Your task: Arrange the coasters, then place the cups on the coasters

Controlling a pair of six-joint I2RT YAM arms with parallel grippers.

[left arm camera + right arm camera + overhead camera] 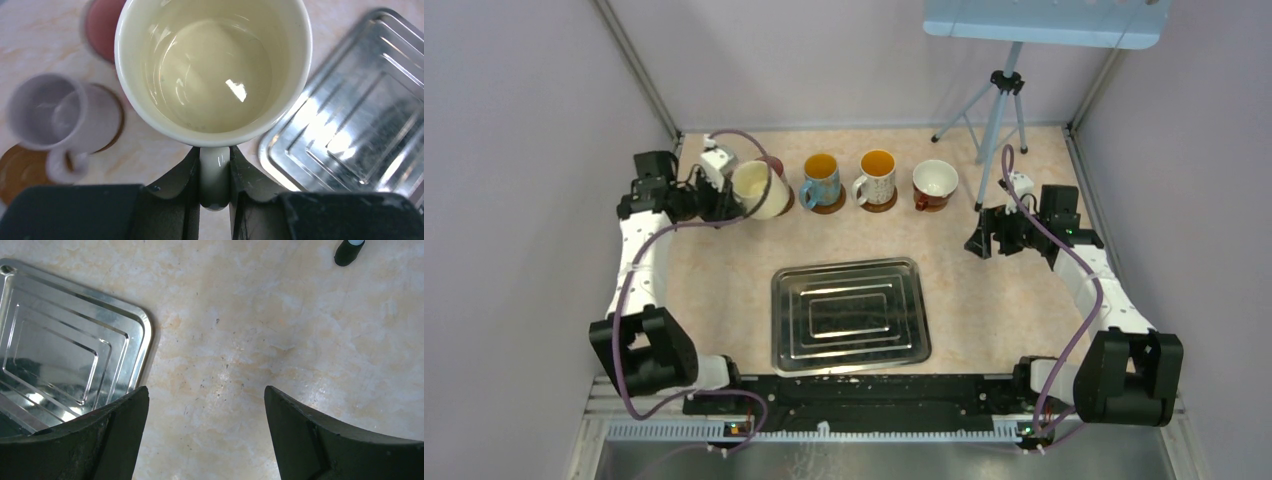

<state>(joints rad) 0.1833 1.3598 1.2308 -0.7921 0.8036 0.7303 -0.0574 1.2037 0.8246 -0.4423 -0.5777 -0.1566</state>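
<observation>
The top view looks down from high over the near edge across the whole table (1004, 290). The left wrist camera peers down past the left claw (214, 165), very near the cream mug (215, 75). The right wrist camera looks down past the right claw (205, 395). All three share the tray (849, 315) (360, 115) (50, 355).

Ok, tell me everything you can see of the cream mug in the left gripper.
The cream mug is glossy, ceramic-looking, round-rimmed and empty. The left gripper is shut on its loop handle, one finger on either side. It appears lifted, mouth roughly up, over the far left of the table. Nothing else visibly touches it.
</observation>
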